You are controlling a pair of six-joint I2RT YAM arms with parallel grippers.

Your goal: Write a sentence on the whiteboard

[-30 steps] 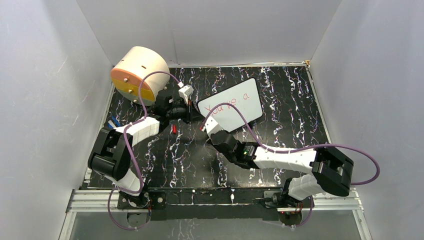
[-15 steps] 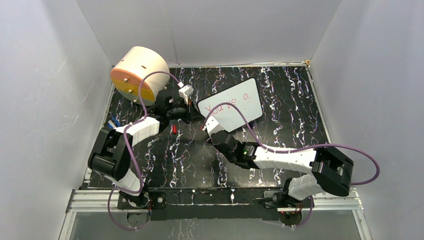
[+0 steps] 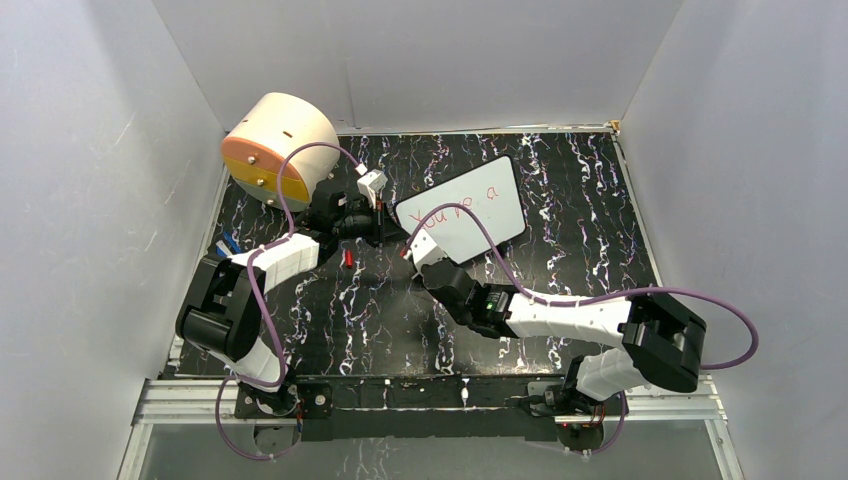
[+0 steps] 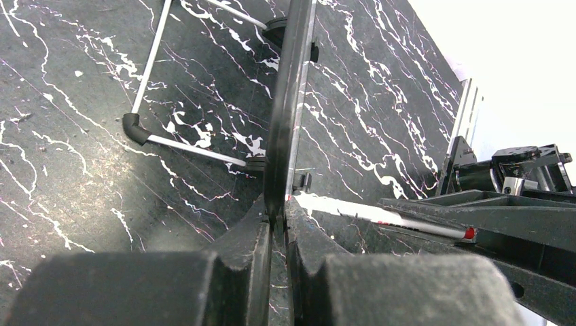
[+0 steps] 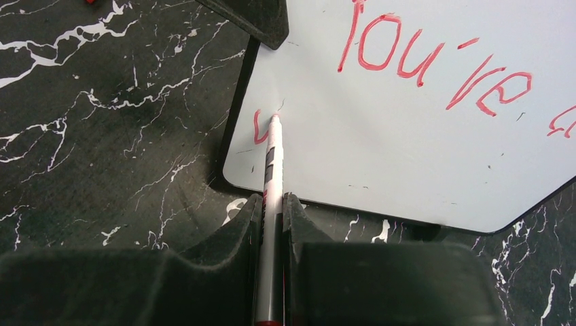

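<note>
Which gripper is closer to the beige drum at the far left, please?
Left. The left gripper clamps the whiteboard by its edge, a short way right of the beige drum; the right gripper holds the marker at the board's near corner, farther off.

The top camera looks down on the whiteboard (image 3: pixel 500 215) from behind the arms; the left wrist views its edge closely, the right wrist its face.
</note>
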